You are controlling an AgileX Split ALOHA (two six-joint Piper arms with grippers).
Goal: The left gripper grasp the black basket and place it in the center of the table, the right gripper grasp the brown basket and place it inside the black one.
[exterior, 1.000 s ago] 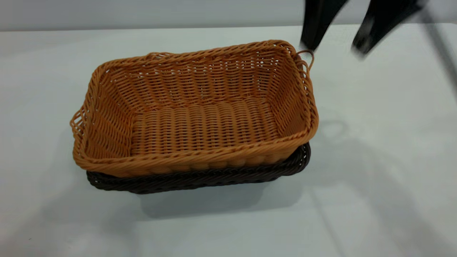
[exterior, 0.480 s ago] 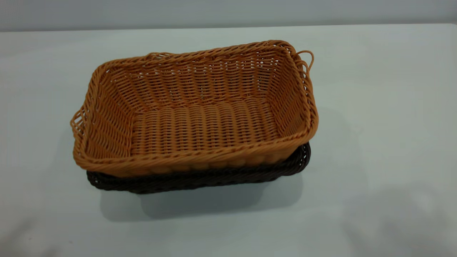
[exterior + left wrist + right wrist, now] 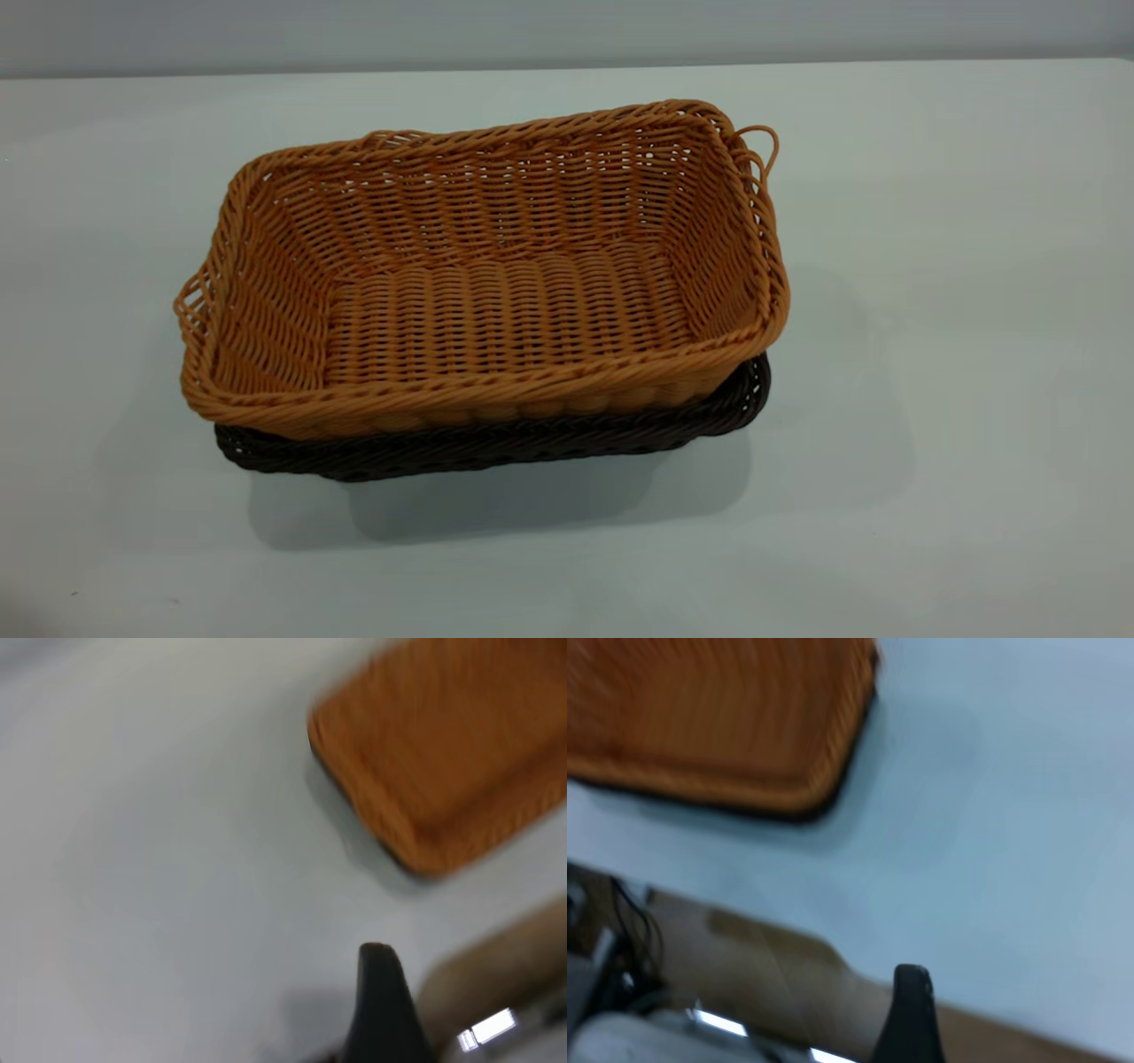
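From my station I see the brown basket (image 3: 483,275) nested inside the black basket (image 3: 496,443) around the middle of the exterior frame, both resting on the table (image 3: 957,354); only the black one's braided rim shows, peeking out along the lower edge and lower right corner, so I judge the stacking done and the pair set where the task wants it; the brown basket sits a little skewed, its right end overhanging slightly, probably because it was lowered at an angle; it holds nothing, its woven floor bare, and a small wire loop (image 3: 760,146) stands at its upper right corner; neither arm appears in the exterior frame; the left gripper (image 3: 376,1010) shows a single dark finger at the lower edge of its wrist view, the baskets well apart toward the upper right; the right gripper (image 3: 911,1014) likewise shows one finger low in frame, baskets at upper left; neither grips anything, but I cannot tell how either one's fingers stand.
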